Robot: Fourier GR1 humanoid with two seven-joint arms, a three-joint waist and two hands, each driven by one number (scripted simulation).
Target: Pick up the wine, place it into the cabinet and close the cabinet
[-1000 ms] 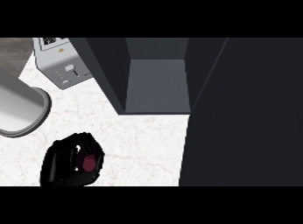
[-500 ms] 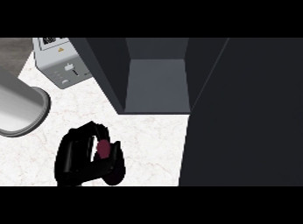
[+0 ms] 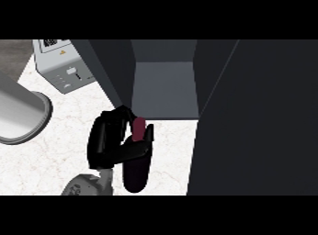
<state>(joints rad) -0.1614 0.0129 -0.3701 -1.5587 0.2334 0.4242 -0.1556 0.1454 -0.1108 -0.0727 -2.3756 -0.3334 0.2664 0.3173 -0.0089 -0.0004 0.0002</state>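
Wine (image 3: 138, 156), a dark bottle with a reddish neck end, is held lengthwise over the pale counter (image 3: 33, 160), just before the open cabinet (image 3: 165, 87). Fingers and thumb of the hand (image 3: 110, 142) are curled round its upper body. Which hand this is cannot be told. Glass is judged heavy, rigid, slick and breakable, so a hold round the widest part is advised.

Pretty even, flat light; the white marble counter (image 3: 39, 156) looks bright, while the tall dark cabinet door (image 3: 270, 119) goes almost black, no glare anywhere.
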